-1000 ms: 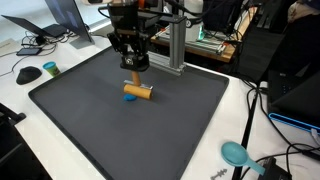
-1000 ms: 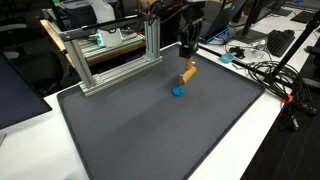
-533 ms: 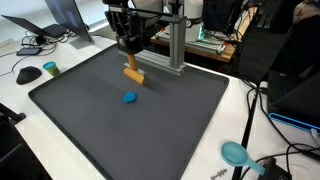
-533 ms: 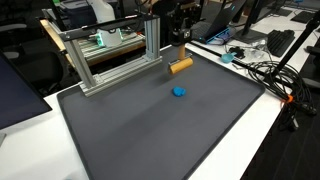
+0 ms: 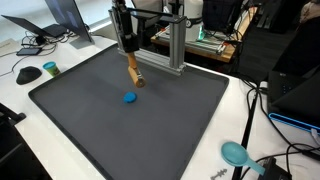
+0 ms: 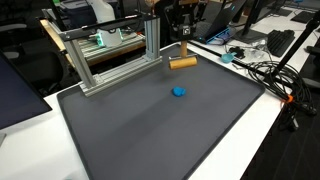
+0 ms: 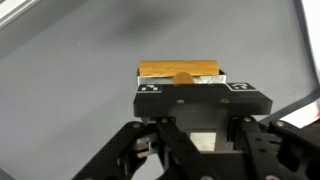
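On the dark mat (image 5: 100, 125), near the middle, the small blue piece (image 5: 130, 98) lies alone. One second ago the wooden cylinder (image 5: 133, 72) was held in the air just above this piece. It is now higher off the mat, clear of the blue piece and farther back. The blue piece has not moved in either exterior view (image 6: 179, 92).

Above and behind the blue piece, the pincer (image 5: 128, 48) is clamped on the handle of the wooden cylinder, with its fingers closed as far as the handle allows. In the wrist view the cylinder (image 7: 180, 70) lies crosswise beyond the fingers of the pincer (image 7: 195, 88). The arm has risen and drawn back since the earlier frames.

Surrounding items, near to far:
- A teal round object (image 5: 235, 152) sits on the white surface (image 5: 200, 165) at the near corner, well apart from the mat's contents.
- A mouse (image 5: 28, 74) lies off the mat's side edge.
- An aluminium frame (image 5: 176, 45) stands at the mat's far edge, just behind the pincer. It is the closest obstruction (image 6: 110, 55).
- A laptop (image 5: 65, 20) stands beyond.
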